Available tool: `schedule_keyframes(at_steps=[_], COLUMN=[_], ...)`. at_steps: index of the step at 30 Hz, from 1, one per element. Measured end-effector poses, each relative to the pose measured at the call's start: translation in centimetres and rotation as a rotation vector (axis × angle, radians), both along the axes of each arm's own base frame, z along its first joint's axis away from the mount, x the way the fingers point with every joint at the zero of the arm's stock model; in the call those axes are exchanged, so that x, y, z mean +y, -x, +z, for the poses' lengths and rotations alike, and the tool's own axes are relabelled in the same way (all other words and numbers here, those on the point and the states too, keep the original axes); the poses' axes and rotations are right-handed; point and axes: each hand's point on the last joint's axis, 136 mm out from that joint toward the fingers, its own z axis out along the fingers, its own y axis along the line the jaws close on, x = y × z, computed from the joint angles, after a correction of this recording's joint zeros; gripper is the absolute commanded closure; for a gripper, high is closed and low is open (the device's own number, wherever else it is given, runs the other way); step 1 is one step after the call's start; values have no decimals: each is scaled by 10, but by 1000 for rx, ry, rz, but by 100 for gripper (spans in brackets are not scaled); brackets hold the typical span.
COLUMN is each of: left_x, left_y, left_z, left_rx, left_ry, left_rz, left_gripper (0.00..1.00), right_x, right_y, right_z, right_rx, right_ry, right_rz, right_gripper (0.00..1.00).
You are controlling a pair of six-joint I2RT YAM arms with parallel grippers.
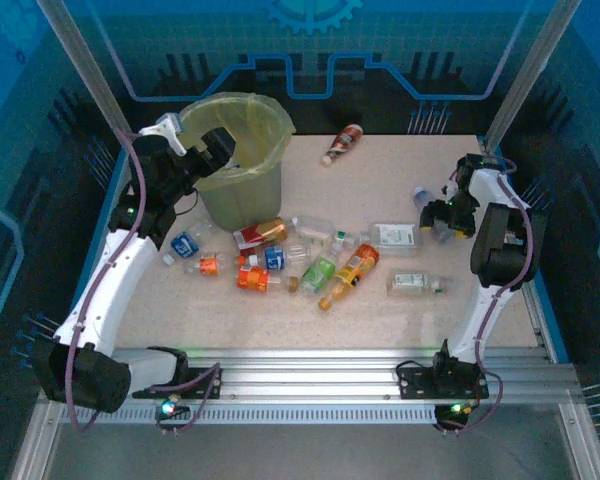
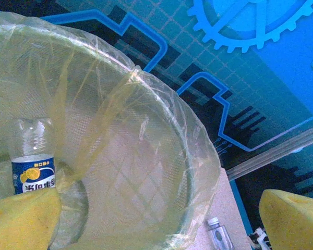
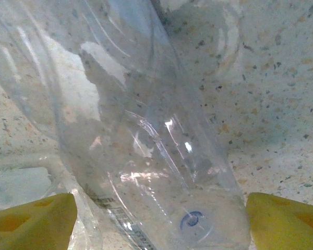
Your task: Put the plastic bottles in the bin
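Observation:
The bin (image 1: 270,118) is a round bucket lined with a yellow-green bag, at the back left. My left gripper (image 1: 212,150) hangs open over its near rim. In the left wrist view this gripper (image 2: 159,229) holds nothing, and a blue-labelled bottle (image 2: 34,161) stands inside the bin (image 2: 146,156). Several plastic bottles (image 1: 280,255) lie scattered mid-table. At the right, my right gripper (image 1: 432,215) is down on a clear bottle (image 1: 421,197). In the right wrist view the gripper (image 3: 159,224) is open, its yellow pads close on either side of that bottle (image 3: 135,130).
A brown-labelled bottle (image 1: 342,144) lies alone at the back, right of the bin. Two clear bottles (image 1: 395,236) (image 1: 415,284) lie near the right arm. A small bottle (image 2: 219,237) lies on the table beside the bin. Metal frame posts stand at the back corners.

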Motion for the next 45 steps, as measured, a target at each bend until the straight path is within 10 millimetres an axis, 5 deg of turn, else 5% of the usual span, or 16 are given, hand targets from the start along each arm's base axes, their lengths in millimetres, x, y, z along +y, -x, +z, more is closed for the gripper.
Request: schedule_keyframes(at_steps=[8, 19, 38, 45], left_x=[-1, -1, -3, -6], left_y=[0, -1, -5, -4], left_z=[0, 0, -6, -6], left_rx=[0, -4, 14, 14], left_ry=[2, 2, 2, 5], left_rz=[-7, -8, -15, -30], left_gripper=[1, 1, 1, 1], right_x=[-12, -11, -13, 0], right_y=[-31, -52, -53, -51], right_z=[15, -13, -21, 12], right_rx=[-61, -29, -22, -80], right_ry=[66, 69, 86, 175], right_rz=[1, 29, 41, 91], right_gripper=[9, 13, 64, 71])
